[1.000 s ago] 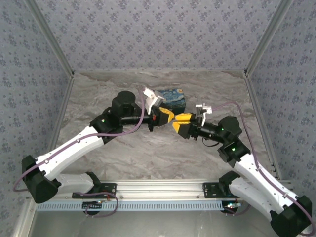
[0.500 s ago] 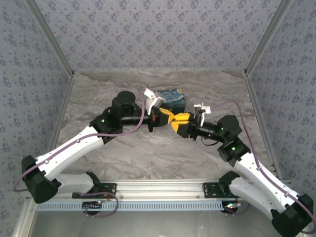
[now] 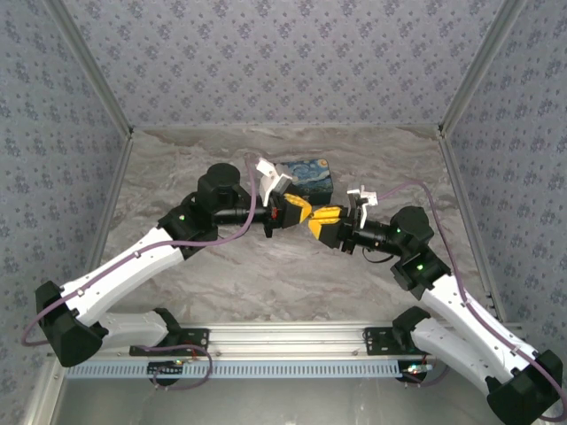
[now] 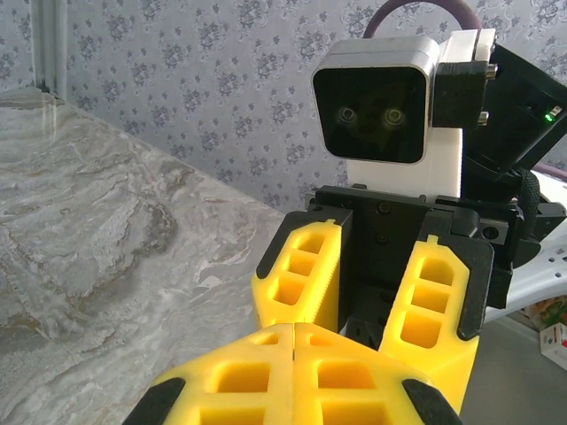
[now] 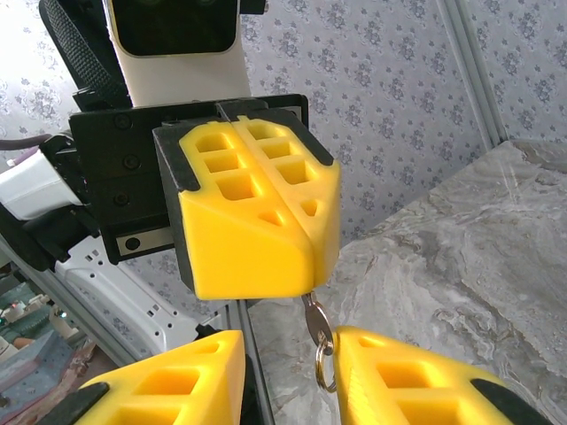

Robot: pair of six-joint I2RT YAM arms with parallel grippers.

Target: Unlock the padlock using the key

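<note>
Top view: I log the left gripper [image 3: 301, 213] and the right gripper [image 3: 317, 223] tip to tip, near the painted tin box [image 3: 306, 177]; its contents are unreadable.
Left wrist: left fingers [image 4: 239, 376] pressed together.
Right wrist: the key [image 5: 314, 317] is pinched in the left gripper and hangs between the right gripper's spread fingers [image 5: 168, 381].

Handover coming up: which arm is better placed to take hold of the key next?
Right. The left gripper is shut on the key. The right gripper is open, its fingers flanking the key's hanging end.
</note>
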